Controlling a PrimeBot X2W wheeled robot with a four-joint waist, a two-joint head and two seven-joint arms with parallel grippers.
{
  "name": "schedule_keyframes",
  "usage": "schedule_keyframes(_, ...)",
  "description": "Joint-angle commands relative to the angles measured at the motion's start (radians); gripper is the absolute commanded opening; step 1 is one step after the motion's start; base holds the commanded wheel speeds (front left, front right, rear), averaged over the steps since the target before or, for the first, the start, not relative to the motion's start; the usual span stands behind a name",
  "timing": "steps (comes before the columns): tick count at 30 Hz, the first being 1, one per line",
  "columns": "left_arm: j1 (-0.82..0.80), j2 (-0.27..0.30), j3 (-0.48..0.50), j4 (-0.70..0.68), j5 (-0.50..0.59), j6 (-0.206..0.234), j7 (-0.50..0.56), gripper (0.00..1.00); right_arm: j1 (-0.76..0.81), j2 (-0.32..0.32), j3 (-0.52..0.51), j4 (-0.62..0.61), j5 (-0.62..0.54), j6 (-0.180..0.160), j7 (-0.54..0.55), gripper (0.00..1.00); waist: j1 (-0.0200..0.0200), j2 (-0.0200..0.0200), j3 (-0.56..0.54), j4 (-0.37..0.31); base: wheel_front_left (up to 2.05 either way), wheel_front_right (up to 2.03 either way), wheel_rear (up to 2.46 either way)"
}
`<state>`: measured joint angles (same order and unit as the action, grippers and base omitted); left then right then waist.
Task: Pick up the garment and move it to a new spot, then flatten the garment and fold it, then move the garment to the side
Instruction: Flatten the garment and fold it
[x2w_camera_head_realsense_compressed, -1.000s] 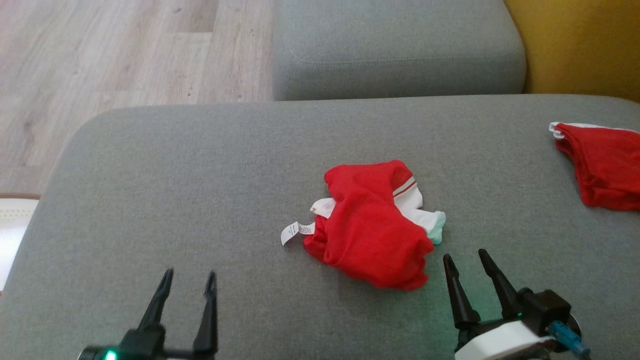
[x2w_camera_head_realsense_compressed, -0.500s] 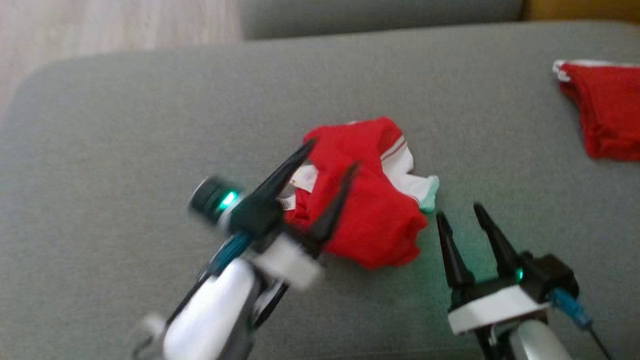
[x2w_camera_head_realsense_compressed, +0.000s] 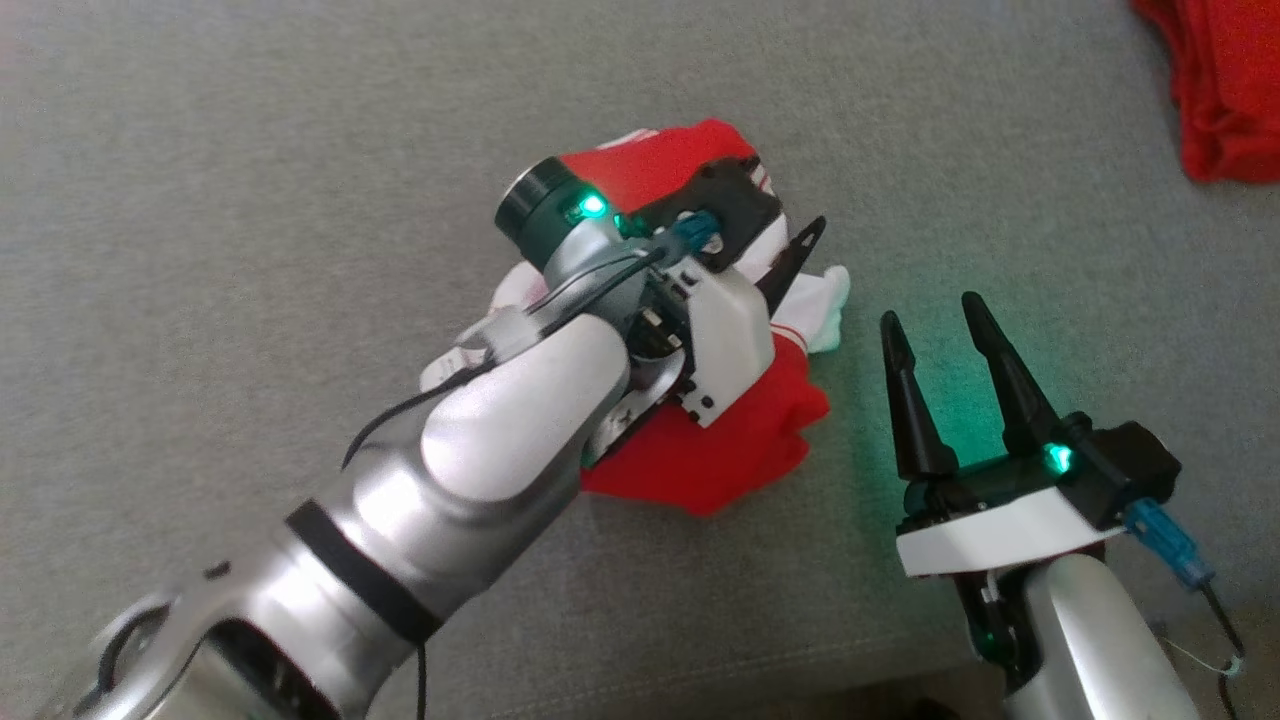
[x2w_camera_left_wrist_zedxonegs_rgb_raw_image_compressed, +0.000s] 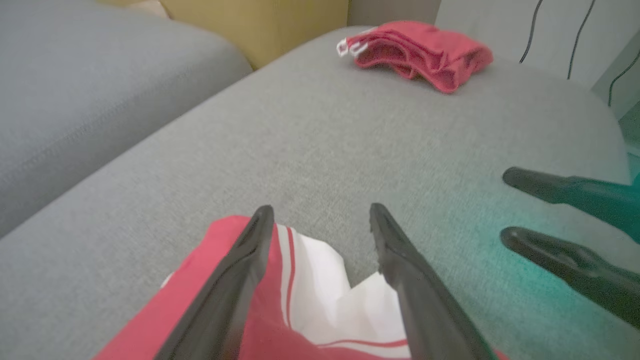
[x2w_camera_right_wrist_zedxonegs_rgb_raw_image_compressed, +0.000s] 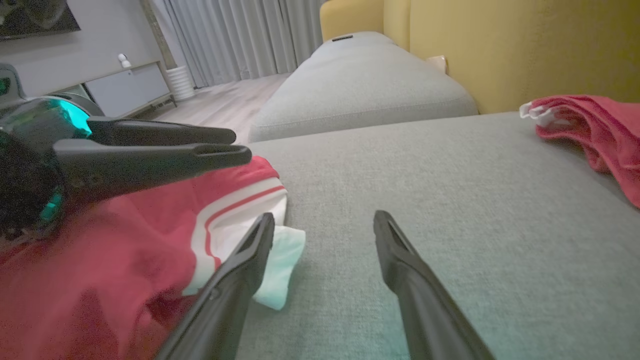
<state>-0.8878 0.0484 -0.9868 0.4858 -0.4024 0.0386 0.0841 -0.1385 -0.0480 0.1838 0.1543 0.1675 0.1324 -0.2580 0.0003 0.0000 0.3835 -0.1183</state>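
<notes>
Presently, the left pincer (x2w_camera_left_wrist_zedxonegs_rgb_raw_image_compressed: 320, 215) hangs spread over the crumpled red-and-white garment (x2w_camera_head_realsense_compressed: 720, 455), mid-cushion on the grey sofa (x2w_camera_head_realsense_compressed: 250, 200) (nothing pinched). Also spread, the right pincer (x2w_camera_head_realsense_compressed: 930, 312) sits just right of it, empty.

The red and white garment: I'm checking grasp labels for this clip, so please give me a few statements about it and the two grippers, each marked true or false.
1. The left gripper is open, its fingers reaching over the red and white garment. True.
2. The right gripper is shut on the garment. False: it is open beside the garment and holds nothing.
3. A second red garment lies apart from the first on the same grey cushion. True.
4. The red and white garment lies flat and neatly folded. False: it is crumpled in a heap.
</notes>
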Motion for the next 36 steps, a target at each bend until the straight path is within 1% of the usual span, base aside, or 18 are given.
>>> schedule_keyframes(1, -0.074, 0.002, -0.023, -0.001, -0.024, 0.019, 0.041, 1.0, -0.014, -0.002, 0.026, -0.03, 0.012, -0.002, -0.004, 1.0, -0.0003, 0.0, 0.04, -0.036, 0.0, 0.0, 0.0)
schedule_keyframes(4, -0.135, 0.002, -0.1, 0.06, -0.041, 0.033, 0.103, 1.0, -0.025, -0.002, 0.036, -0.028, 0.02, -0.002, -0.004, 1.0, -0.0003, 0.0, 0.057, -0.056, 0.0, 0.0, 0.0)
schedule_keyframes(5, -0.135, 0.002, -0.1, 0.06, -0.041, 0.033, 0.103, 1.0, -0.025, -0.002, 0.036, -0.028, 0.02, -0.002, -0.004, 1.0, -0.0003, 0.0, 0.057, -0.056, 0.0, 0.0, 0.0)
schedule_keyframes(7, -0.166, 0.002, -0.144, 0.105, -0.047, 0.037, 0.139, 1.0, -0.031, -0.002, 0.038, -0.028, 0.026, -0.002, -0.004, 1.0, -0.0003, 0.0, 0.065, -0.067, 0.0, 0.0, 0.0)
schedule_keyframes(11, -0.209, 0.002, -0.2, 0.178, -0.067, 0.05, 0.181, 1.0, -0.04, -0.002, 0.04, -0.026, 0.031, -0.002, -0.004, 1.0, -0.0003, 0.0, 0.075, -0.084, 0.0, 0.0, 0.0)
schedule_keyframes(12, -0.215, 0.002, -0.208, 0.192, -0.074, 0.051, 0.185, 0.97, -0.042, -0.002, 0.039, -0.026, 0.032, -0.002, -0.004, 1.0, -0.0003, 0.0, 0.076, -0.087, 0.0, 0.0, 0.0)
schedule_keyframes(13, -0.221, 0.002, -0.216, 0.203, -0.082, 0.051, 0.188, 0.45, -0.043, -0.002, 0.037, -0.026, 0.034, -0.002, -0.004, 1.0, -0.0003, 0.0, 0.076, -0.09, 0.0, 0.0, 0.0)
schedule_keyframes(14, -0.226, 0.002, -0.222, 0.212, -0.089, 0.051, 0.189, 0.01, -0.044, -0.002, 0.037, -0.026, 0.035, -0.002, -0.004, 1.0, -0.0003, 0.0, 0.076, -0.092, 0.0, 0.0, 0.0)
schedule_keyframes(17, -0.236, 0.002, -0.237, 0.234, -0.11, 0.045, 0.176, 0.0, -0.045, -0.002, 0.034, -0.024, 0.038, -0.002, -0.004, 1.0, -0.0003, 0.0, 0.066, -0.097, 0.0, 0.0, 0.0)
schedule_keyframes(22, -0.275, 0.002, -0.224, 0.224, -0.16, 0.048, 0.093, 0.0, -0.036, -0.002, 0.038, -0.015, 0.048, -0.002, -0.004, 1.0, -0.0003, 0.0, 0.019, -0.099, 0.0, 0.0, 0.0)
schedule_keyframes(27, -0.351, 0.002, -0.161, 0.173, -0.252, 0.049, -0.003, 0.0, -0.026, -0.002, 0.054, -0.005, 0.06, -0.002, -0.004, 1.0, -0.0003, 0.0, -0.053, -0.107, 0.0, 0.0, 0.0)
schedule_keyframes(31, -0.444, 0.002, -0.095, 0.164, -0.32, 0.032, -0.074, 0.0, -0.013, -0.002, 0.064, 0.007, 0.067, -0.002, -0.004, 1.0, -0.0003, 0.0, -0.112, -0.123, 0.0, 0.0, 0.0)
schedule_keyframes(34, -0.529, 0.002, -0.043, 0.175, -0.346, 0.028, -0.139, 0.0, -0.001, -0.002, 0.071, 0.017, 0.071, -0.002, -0.004, 1.0, -0.0003, 0.0, -0.149, -0.135, 0.0, 0.0, 0.0)
schedule_keyframes(36, -0.581, 0.002, -0.013, 0.184, -0.353, 0.016, -0.191, 0.0, 0.009, -0.002, 0.078, 0.025, 0.071, -0.002, -0.004, 1.0, -0.0003, 0.0, -0.171, -0.142, 0.0, 0.0, 0.0)
